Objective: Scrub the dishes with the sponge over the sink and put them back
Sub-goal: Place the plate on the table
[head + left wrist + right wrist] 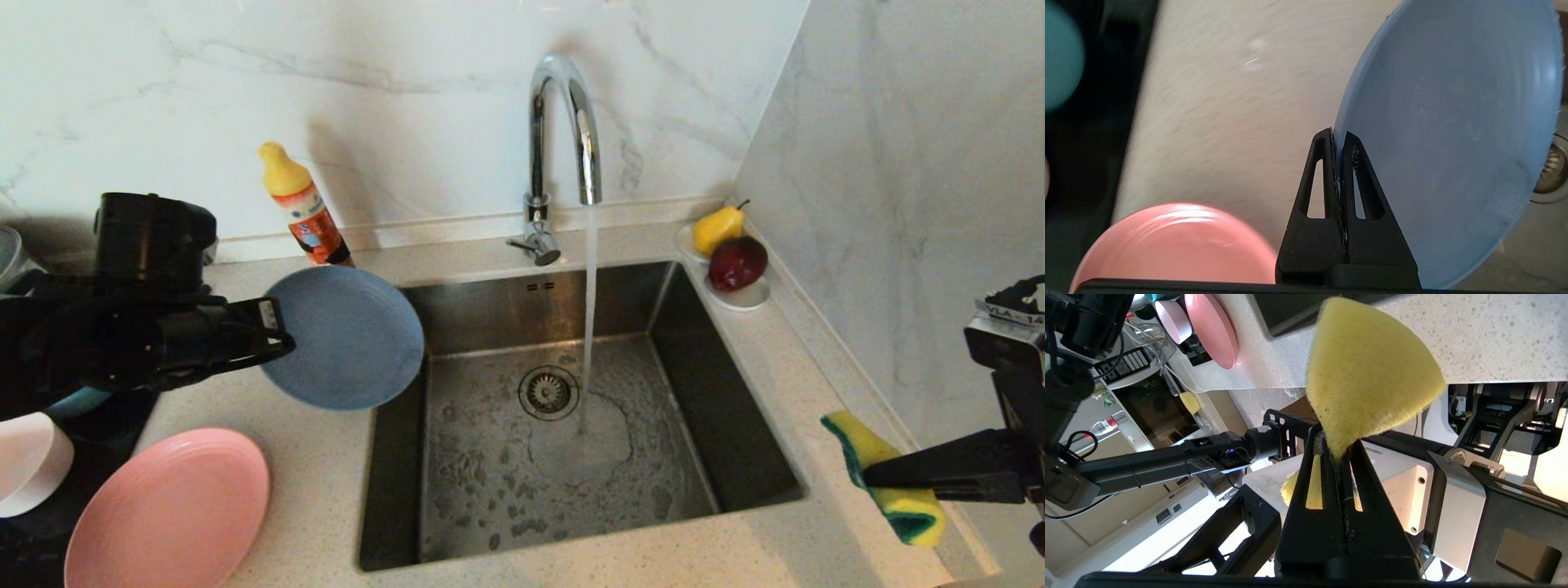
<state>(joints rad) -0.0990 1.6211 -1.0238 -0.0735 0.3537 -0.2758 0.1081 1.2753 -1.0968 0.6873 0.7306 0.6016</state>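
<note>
My left gripper point(282, 331) is shut on the rim of the blue-grey plate point(347, 339), holding it in the air above the counter at the sink's left edge; the left wrist view shows the plate point(1449, 134) pinched between the black fingers point(1323, 171). At the right side of the sink point(563, 425), my right gripper point(869, 475) is shut on the yellow-green sponge point(886, 478), squeezed at its waist point(1372, 371). The salmon-pink plate point(167, 514) lies on the counter at front left. A pale pink dish point(28, 461) and part of the teal bowl point(77, 402) show at the far left.
The tap point(563, 139) runs water into the steel basin near the drain strainer point(549, 392). A yellow-capped orange detergent bottle point(304, 208) stands by the back wall. A white saucer point(743, 298) holding a pear and an apple sits in the back right corner.
</note>
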